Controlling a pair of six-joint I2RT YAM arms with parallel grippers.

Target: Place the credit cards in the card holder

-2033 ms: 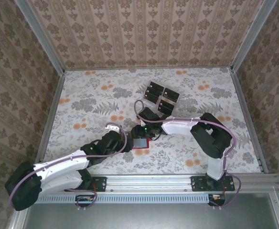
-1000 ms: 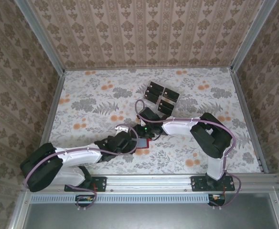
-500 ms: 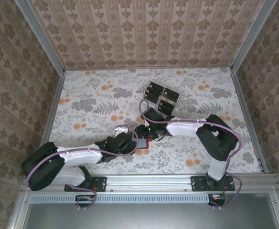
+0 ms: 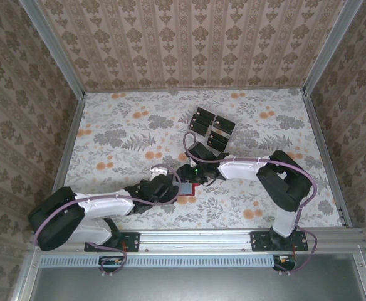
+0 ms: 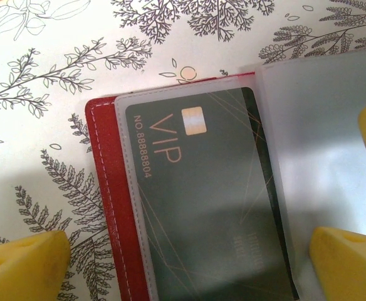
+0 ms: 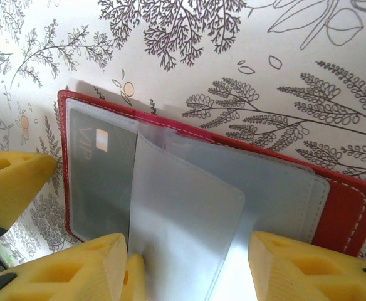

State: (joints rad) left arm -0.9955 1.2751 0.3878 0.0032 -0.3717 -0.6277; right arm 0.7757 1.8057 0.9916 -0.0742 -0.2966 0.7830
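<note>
- Floral surface (image 4: 120, 125), patterned walls (image 4: 189, 44).
- Cards (image 4: 211, 128) grouped far centre; holder (image 5: 104, 188) open nr centre, VIP card (image 5: 202, 188) in sleeve.
- L end effector (image 5: 183, 260) wide apart astride holder; R end effector (image 6: 195, 266) part apart, clear leaf (image 6: 183, 213) between, grip unclear.
- Top view: holder mostly covered.

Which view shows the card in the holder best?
Left wrist: the card lies under a clear sleeve, VIP print and chip legible. Right wrist shows it partly behind a lifted sleeve. From the top, the holder is a red sliver.
</note>
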